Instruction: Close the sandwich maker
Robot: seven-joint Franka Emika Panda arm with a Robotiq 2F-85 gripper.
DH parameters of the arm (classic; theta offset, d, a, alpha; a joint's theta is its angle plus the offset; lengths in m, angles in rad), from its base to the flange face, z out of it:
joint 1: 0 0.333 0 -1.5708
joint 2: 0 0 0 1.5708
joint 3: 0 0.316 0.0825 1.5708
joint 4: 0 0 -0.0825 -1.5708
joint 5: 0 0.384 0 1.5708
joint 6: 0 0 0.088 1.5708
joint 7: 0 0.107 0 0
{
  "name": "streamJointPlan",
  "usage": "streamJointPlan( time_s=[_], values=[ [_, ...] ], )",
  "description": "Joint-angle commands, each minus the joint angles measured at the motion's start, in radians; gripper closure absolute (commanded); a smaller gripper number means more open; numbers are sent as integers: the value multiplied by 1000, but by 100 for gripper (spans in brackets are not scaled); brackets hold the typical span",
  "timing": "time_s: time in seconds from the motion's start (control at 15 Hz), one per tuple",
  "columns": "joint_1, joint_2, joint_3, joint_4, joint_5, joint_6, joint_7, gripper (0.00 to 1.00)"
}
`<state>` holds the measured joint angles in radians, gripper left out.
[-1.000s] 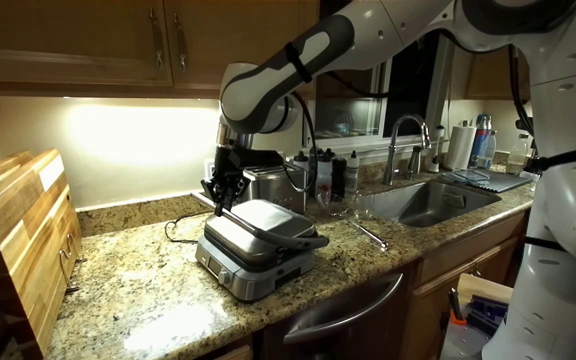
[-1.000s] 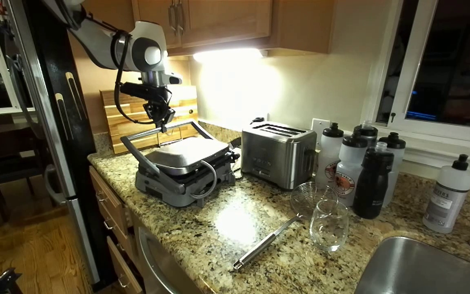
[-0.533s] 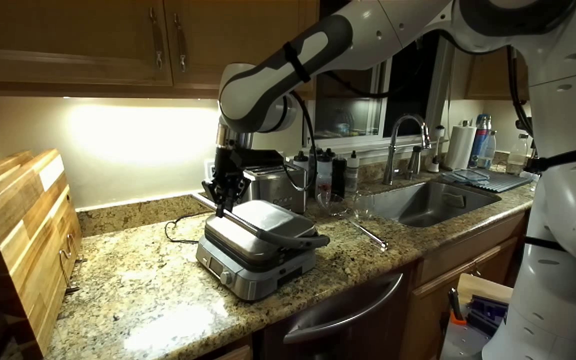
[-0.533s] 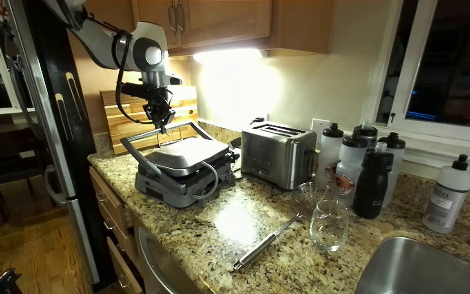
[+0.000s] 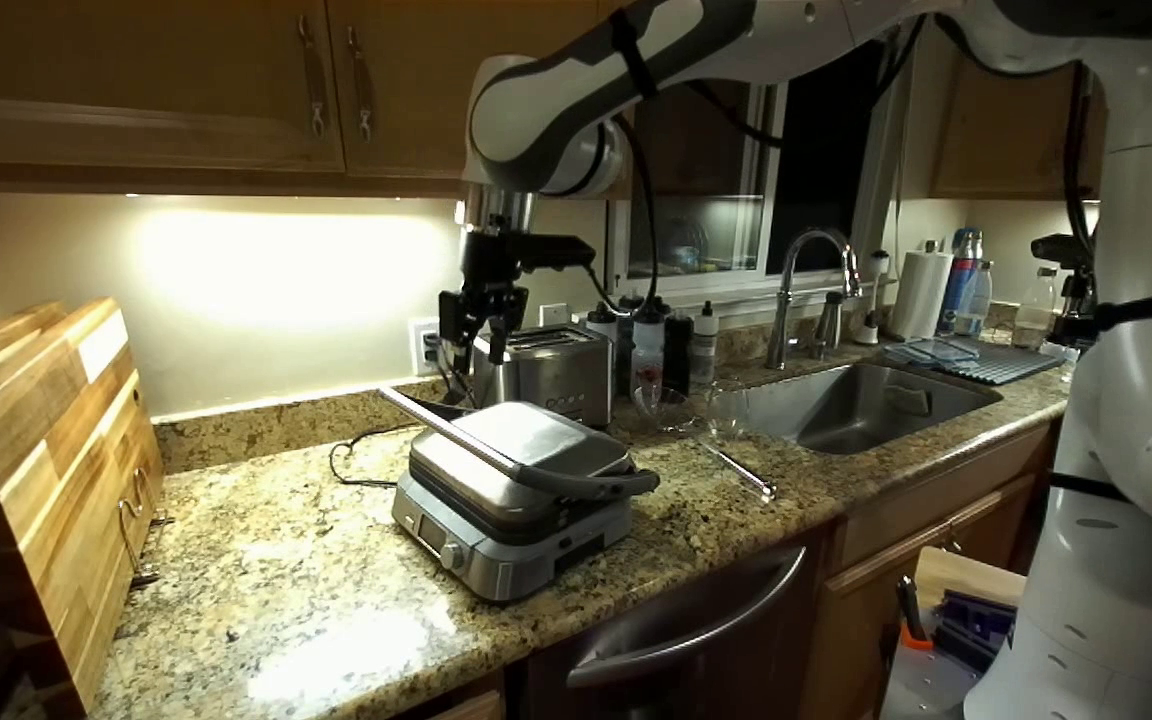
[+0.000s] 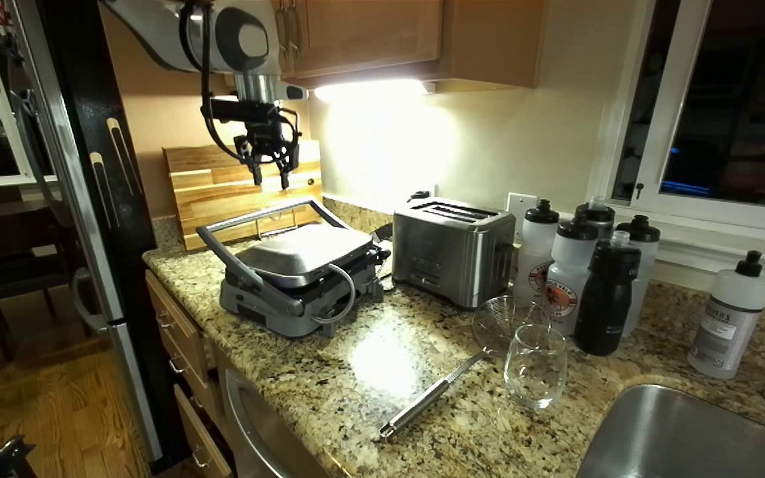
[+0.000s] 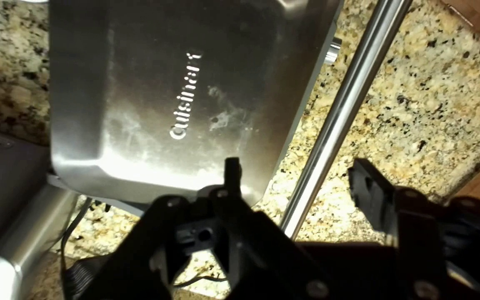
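Observation:
The silver sandwich maker [image 5: 526, 450] sits on the granite counter in both exterior views, its lid [image 6: 306, 249] lying flat over the grey base with a dark seam between. Its handle bar [image 6: 263, 214] juts forward from the lid, held up above the counter. My gripper [image 6: 271, 180] hangs a short way above that bar, touching nothing. In the wrist view the gripper [image 7: 296, 162] is open, with bare space between its fingertips; the handle bar [image 7: 344, 104] runs below, behind that gap. The lid fills the upper left there.
A steel toaster [image 6: 452, 249] stands close beside the sandwich maker. Cutting boards [image 5: 56, 470] lean at the counter's end. A strainer [image 6: 429, 398], a glass [image 6: 535, 368] and several bottles [image 6: 608, 299] stand toward the sink [image 5: 866, 400]. Cabinets [image 5: 476, 90] hang above.
The gripper was shut down at the handle bar; it has since risen clear of it and opened. The sandwich maker's lid and handle look unmoved.

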<state>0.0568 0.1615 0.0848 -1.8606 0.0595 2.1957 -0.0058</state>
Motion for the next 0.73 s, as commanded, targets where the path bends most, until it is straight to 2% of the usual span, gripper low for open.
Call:
streamJointPlan(
  time_s=[0.0,0.4,0.47,0.67],
  values=[
    [-23,-114,-34,-38,-16,-90,-25,2],
    [-75,-196,-103,-62,-24,-144,33,0],
    [-62,-138,-90,-8,-7,-134,-6,0],
    [-70,-135,-94,-7,-6,-133,-11,0]
  ],
)
